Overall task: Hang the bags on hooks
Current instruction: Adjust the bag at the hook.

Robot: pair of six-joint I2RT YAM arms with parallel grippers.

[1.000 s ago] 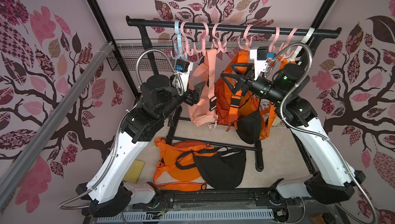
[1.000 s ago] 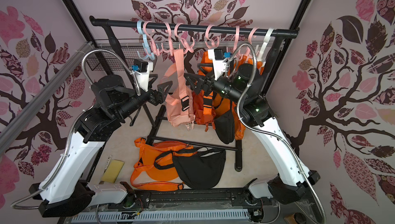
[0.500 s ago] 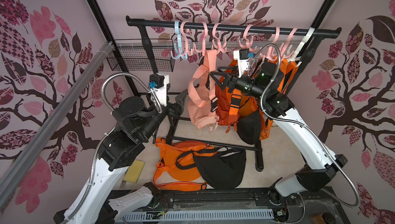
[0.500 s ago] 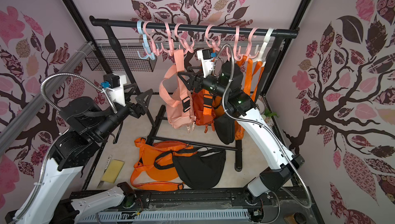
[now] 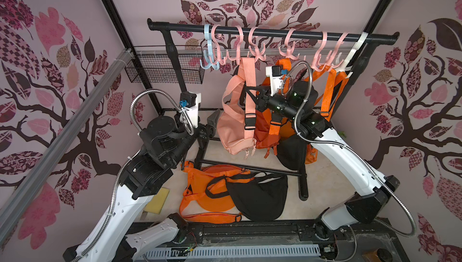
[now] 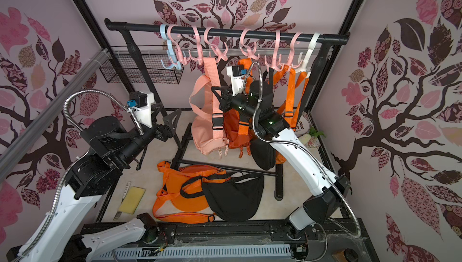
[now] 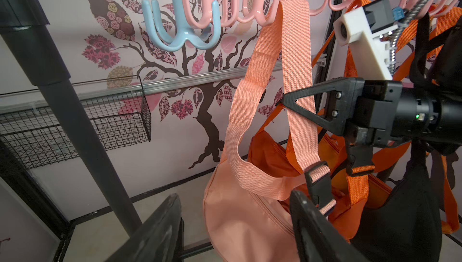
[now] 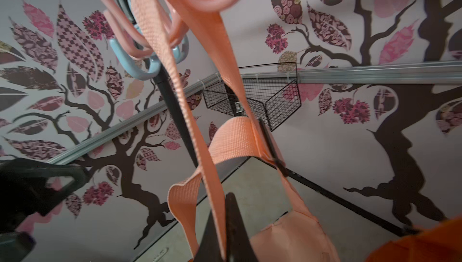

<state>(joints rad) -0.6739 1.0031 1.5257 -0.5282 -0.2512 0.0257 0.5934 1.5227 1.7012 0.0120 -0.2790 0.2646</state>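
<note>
Pink bag (image 5: 232, 128) hanging from a pink hook (image 7: 250, 19) on the rail (image 5: 275, 31), with the right gripper (image 5: 248, 90) pinched on its strap (image 5: 250, 85).
The left gripper (image 6: 165, 115) is spread wide and empty, between the rack post (image 7: 82, 128) and the bag. The blue hook (image 7: 185, 35) toward the post is bare (so are the pink prongs beside it). On the strap's other edge, hanging orange bags (image 5: 267, 133) press close. An orange bag (image 5: 207, 193) and a black bag (image 5: 257, 198) lie on the floor.

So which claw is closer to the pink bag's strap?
Right. The right gripper is shut on the pink strap; the left gripper hangs open, off to the side of the pink bag, touching nothing.
</note>
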